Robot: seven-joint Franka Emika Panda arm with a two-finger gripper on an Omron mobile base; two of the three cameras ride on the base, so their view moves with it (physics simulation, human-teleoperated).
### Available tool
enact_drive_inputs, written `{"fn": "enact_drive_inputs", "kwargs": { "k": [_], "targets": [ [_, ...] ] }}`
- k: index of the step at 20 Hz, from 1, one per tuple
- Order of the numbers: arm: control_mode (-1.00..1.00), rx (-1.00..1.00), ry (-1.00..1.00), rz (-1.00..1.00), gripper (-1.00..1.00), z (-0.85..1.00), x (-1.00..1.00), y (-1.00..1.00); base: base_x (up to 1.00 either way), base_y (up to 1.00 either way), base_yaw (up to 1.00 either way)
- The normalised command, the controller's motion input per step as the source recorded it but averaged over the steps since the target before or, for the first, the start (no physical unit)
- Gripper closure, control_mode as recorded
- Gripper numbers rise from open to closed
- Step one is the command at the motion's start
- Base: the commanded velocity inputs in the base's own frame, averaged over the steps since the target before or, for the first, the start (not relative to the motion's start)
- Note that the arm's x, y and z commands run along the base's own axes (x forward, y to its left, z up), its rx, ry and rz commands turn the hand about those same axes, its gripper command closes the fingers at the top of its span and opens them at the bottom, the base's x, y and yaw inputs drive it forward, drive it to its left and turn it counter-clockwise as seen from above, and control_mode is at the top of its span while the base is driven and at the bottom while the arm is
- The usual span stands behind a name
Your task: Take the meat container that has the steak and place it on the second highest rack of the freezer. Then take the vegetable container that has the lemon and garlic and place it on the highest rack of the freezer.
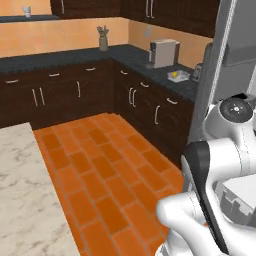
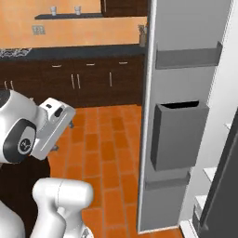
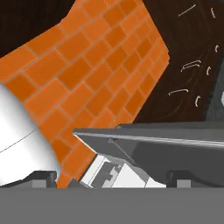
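My gripper (image 3: 111,179) is open, its two dark fingertips (image 3: 43,177) far apart with nothing between them. It points down at the orange floor beside the edge of the open freezer door (image 3: 166,140). The freezer (image 2: 181,93) stands open, showing grey door bins and, at the right edge, white shelves (image 2: 231,126); I cannot tell which racks these are. On the dark counter beside the freezer (image 1: 220,55) sits a pale tray, the vegetable container (image 1: 181,76), with the yellow lemon (image 1: 174,75) in it. The garlic is too small to make out. The meat container with the steak is out of view.
A coffee machine (image 1: 164,52) stands on the counter just left of the tray. Dark cabinets (image 1: 150,105) line the back and right walls. A marble island top (image 1: 20,200) lies at the left. The orange tiled floor (image 1: 110,170) stretches between them.
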Motion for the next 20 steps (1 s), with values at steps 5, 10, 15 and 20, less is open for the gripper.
{"fn": "enact_drive_inputs", "kwargs": {
  "k": [5,10,15,20],
  "targets": [
    [1.00,0.00,0.00,0.00,-1.00,0.00,0.00,0.00,0.84,0.08,0.49],
    [1.00,0.00,0.00,0.00,-1.00,0.00,0.00,0.00,1.00,0.00,0.24],
    [1.00,0.00,0.00,0.00,-1.00,0.00,0.00,0.00,1.00,0.00,0.12],
    [1.00,0.00,0.00,0.00,-1.00,0.00,0.00,0.00,0.98,-0.01,-0.13]
  ]
}}
